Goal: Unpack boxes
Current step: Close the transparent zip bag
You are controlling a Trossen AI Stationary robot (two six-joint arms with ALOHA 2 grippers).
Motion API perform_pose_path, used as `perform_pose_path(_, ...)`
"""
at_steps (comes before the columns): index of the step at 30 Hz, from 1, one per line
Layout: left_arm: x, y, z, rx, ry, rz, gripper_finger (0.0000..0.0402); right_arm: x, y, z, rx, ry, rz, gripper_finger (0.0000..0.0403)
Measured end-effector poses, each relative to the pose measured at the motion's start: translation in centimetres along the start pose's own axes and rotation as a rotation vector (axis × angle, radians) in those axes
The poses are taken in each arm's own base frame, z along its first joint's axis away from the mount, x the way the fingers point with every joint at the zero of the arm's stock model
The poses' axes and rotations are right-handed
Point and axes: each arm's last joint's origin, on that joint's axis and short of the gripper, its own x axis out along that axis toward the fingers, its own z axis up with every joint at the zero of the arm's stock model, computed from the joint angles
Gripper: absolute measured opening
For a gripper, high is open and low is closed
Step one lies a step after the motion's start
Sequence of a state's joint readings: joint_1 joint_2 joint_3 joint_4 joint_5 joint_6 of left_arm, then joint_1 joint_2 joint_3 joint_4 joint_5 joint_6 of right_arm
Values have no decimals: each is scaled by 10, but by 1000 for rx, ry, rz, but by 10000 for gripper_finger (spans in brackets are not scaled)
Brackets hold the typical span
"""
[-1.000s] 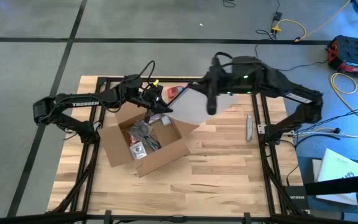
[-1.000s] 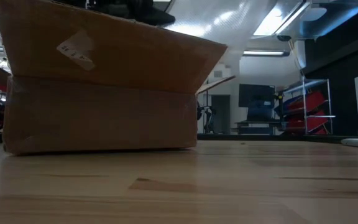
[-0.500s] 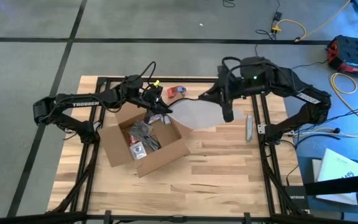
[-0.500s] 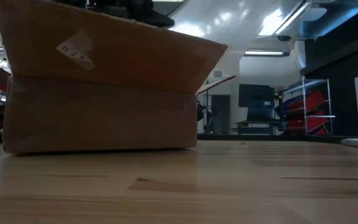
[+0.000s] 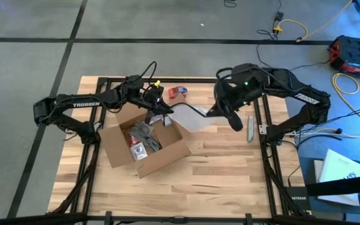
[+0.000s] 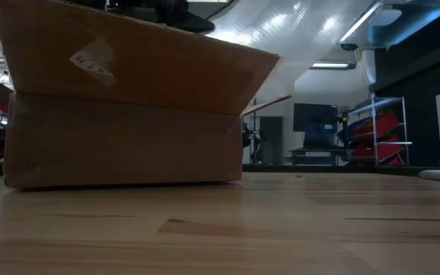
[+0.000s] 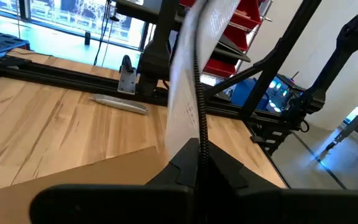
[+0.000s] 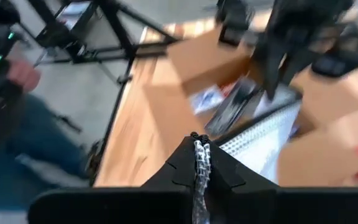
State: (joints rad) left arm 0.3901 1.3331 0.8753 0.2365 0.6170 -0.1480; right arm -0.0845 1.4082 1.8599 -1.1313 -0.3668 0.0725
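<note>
The shallow brown cardboard box (image 5: pixel 145 142) rests on its bottom on the left half of the table, flaps open, with packets inside; the low view shows its side (image 6: pixel 124 114). A clear bubble-textured plastic sheet (image 5: pixel 195 119) hangs in the air past the box's far right corner, stretched between both grippers. My left gripper (image 5: pixel 165 111) is shut on its left end, above the box's far flap. My right gripper (image 5: pixel 216 114) is shut on its right end, higher up and toward the table's right. My left gripper pinches an edge of the plastic sheet (image 7: pixel 197 127) between its two shut fingers, coming nearly level from the table's left. The sheet stands on edge beyond the fingers and runs up and away, clear of the table. My right gripper pinches the gathered opposite end of the sheet (image 8: pixel 199 152) between its shut fingers, slanting down from the table's right. From the fingers the sheet (image 8: pixel 260 140) runs toward the box and my left gripper, lifted clear.
A small red-and-blue object (image 5: pixel 178 92) lies near the table's far edge behind the sheet. A silvery tool (image 5: pixel 250 128) lies by the right rail. The near half of the wooden table (image 5: pixel 217 181) is bare. A person shows at the edge of the right wrist view (image 8: pixel 17 118).
My right gripper has moved toward the table's right edge and sunk a little, tipping downward and turning. The plastic sheet, broad and spread from above a second ago, now shows narrower and drawn out between the grippers. Left gripper and box have kept still.
</note>
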Motion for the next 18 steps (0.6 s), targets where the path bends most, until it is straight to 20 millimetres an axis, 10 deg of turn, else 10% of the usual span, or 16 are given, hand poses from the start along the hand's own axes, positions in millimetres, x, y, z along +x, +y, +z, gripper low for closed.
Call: perform_pose_path(18,0,1,0,7,-5,27,0,0,0,-4,17,39,-2,0)
